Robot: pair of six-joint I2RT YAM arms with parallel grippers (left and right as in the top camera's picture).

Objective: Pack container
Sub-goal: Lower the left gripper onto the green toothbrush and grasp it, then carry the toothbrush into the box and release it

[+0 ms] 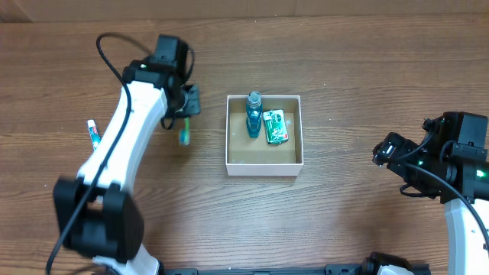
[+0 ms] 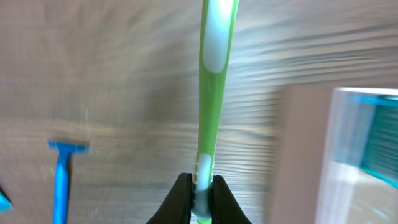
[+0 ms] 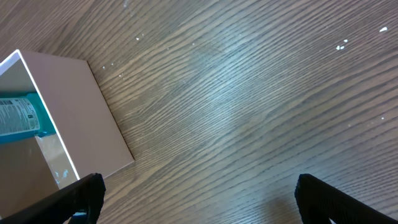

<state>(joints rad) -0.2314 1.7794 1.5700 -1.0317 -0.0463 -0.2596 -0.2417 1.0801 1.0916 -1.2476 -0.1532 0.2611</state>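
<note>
**Toothbrush in the left pincer, not yet in the box**

Gripping a green toothbrush [image 2: 211, 93] in the left pincer [image 2: 200, 186], closed narrow on one end of the handle, with the rest of the brush reaching out ahead of the fingertips. Hard to say from the blurred wrist view how far off the counter [image 1: 344, 69] it hangs.

Just off to one side of that pincer: the container [image 1: 263, 169], white-walled and brown-floored, resting flat on the counter between the two arms. Already inside: a blue bottle [image 1: 254, 114] on the left pincer's side and a green packet [image 1: 275, 127] just beyond it, side by side. Bare cardboard over the rest of the floor.

On the opposite side of the left pincer, away from the box: what looks like a blue razor [image 2: 62, 174], lying on the wood.

Spread wide and holding nothing: the right pincer [image 3: 208, 205], over bare counter, with a corner of the container ahead of one finger.

Judged to be the carry step, brush in hand and box not yet reached. Next calls for swinging the left pincer sideways across the near wall, lining the brush along the free strip of floor, lowering, then opening. Worth keeping clear of the thin wall and of the bottle, either likely to shift if clipped.
</note>
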